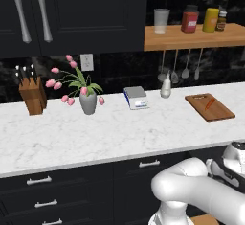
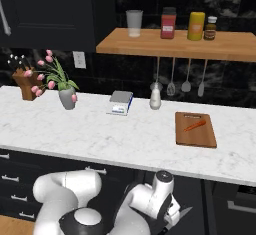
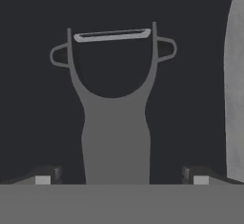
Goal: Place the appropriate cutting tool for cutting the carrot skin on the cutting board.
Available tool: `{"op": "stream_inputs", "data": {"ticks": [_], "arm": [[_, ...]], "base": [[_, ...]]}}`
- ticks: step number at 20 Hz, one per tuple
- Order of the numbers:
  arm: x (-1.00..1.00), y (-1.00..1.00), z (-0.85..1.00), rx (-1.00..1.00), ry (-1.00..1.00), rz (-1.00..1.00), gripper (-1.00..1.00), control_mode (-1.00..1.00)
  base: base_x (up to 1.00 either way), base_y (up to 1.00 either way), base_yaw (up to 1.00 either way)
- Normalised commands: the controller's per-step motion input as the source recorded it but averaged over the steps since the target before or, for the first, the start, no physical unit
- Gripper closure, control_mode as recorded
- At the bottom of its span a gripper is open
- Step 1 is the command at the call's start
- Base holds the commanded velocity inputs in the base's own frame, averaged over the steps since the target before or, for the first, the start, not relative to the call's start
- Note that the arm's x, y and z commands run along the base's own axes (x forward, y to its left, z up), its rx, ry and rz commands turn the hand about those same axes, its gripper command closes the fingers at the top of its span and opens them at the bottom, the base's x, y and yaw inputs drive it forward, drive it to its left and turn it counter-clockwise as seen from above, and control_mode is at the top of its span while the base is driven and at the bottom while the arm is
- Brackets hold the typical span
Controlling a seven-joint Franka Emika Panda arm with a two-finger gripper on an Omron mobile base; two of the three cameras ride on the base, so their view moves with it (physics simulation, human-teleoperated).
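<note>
wide-spread and holding nothing, my two-finger gripper [image 3: 121, 178] sits low in front of the dark lower cabinets, its small dark fingertips [image 3: 45, 176] standing well to either side of a grey y-shaped peeler [image 3: 114, 123] with a thin metal blade across its fork. in the hand view the handle runs straight up between my jaws, but i think it isn't touched yet; the flat dark backdrop makes depth hard to judge.

going left to right along the white marbled counter [image 1: 95, 138]: a wooden knife block [image 1: 32, 95] with dark handles, a grey vase of pink tulips [image 1: 87, 99], a small blue-and-white kitchen scale [image 1: 136, 97], a pale rounded bottle [image 1: 165, 87], then the flat reddish-brown wooden cutting board [image 1: 210, 106] with the small tapered orange carrot [image 1: 209, 104] lying on it.

the peeler is the right pick for skin, not the knives. my worry is the grip: the handle looks smooth, slim and waisted, so closing off-centre could twist it or let it slide out. lifting from this low, i could also clip the counter edge, or set the peeler down on the carrot and roll it off the board.
</note>
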Motion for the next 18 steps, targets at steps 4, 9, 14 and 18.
{"op": "stream_inputs", "data": {"ticks": [4, 9, 14, 18], "arm": [[0.00, 0.00, -0.29, 0.00, 0.01, 0.00, -1.00, -1.00], [0.06, 0.00, -0.16, 0.00, 0.00, 0.00, -1.00, -1.00], [-0.13, 0.00, -0.44, -0.02, 0.02, 0.00, -1.00, -1.00], [-0.45, 0.00, -0.80, -0.01, 0.01, 0.00, -1.00, -1.00]], "base": [[0.00, 0.00, 0.00], [0.00, 0.00, 0.00], [0.00, 0.00, 0.00], [0.00, 0.00, 0.00]]}}
